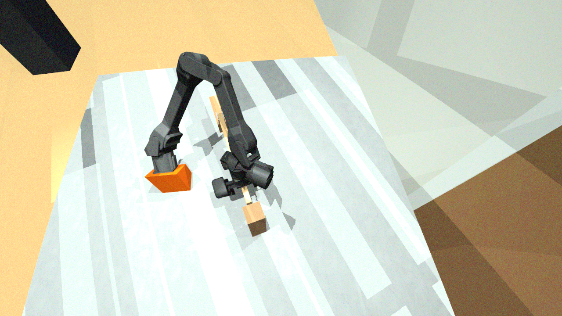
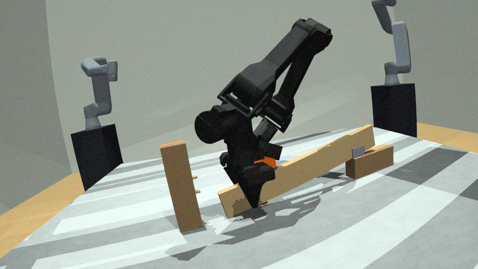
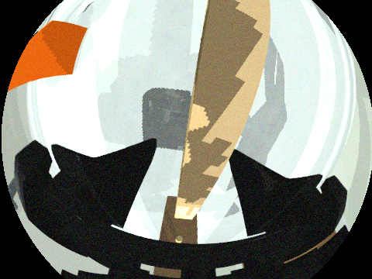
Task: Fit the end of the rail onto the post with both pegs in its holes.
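The long wooden rail (image 1: pixel 214 105) (image 2: pixel 310 168) (image 3: pixel 225 58) slopes down from the bracket (image 2: pixel 358 152) on the low footboard block (image 2: pixel 374 163) to its near end on the table. The wooden post (image 1: pixel 254 212) (image 2: pixel 182 187) (image 3: pixel 168 221) stands upright, a gap away from that near end. Its upper peg (image 2: pixel 194 176) and lower peg (image 2: pixel 197 191) point toward the rail. My gripper (image 2: pixel 248 197) (image 3: pixel 194 148) is open and low, with a finger on each side of the rail near its near end. The wrist view shows space between the rail and both fingers. The end holes are hidden.
The arm's orange base (image 1: pixel 172 180) (image 2: pixel 267 162) (image 3: pixel 50 54) stands beside the rail. In the exterior view, two grey arms stand in the background on a left black pedestal (image 2: pixel 96 153) and a right black pedestal (image 2: pixel 394 107). Striped shadows cross the table.
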Controlling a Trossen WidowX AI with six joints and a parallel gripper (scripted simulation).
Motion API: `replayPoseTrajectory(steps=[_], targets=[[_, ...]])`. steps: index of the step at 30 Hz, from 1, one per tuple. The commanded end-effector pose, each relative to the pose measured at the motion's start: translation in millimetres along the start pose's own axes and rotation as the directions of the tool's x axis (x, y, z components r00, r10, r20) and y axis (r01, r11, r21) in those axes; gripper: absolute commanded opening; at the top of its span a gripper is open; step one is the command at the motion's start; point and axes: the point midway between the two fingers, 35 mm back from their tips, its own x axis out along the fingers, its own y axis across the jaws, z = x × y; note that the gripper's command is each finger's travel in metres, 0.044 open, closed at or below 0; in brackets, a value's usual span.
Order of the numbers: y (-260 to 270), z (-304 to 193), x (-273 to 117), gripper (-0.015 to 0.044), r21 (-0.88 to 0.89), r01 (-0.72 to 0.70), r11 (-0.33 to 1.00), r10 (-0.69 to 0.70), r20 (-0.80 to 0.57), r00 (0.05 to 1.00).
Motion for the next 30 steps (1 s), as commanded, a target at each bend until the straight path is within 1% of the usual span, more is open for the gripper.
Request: replayPoseTrajectory(steps=[1,9,16,30], targets=[[0.6,0.5,1.5,0.0256,0.007,0.001,1.0,-0.001,0.004,1.0],[0.6,0.5,1.5,0.0046,0.007,0.001,1.0,-0.001,0.004,1.0],[0.6,0.5,1.5,0.0,0.007,0.001,1.0,-0.001,0.004,1.0],[0.7,0.2,-0.1,0.0,0.007,0.001,1.0,-0.001,0.004,1.0]])
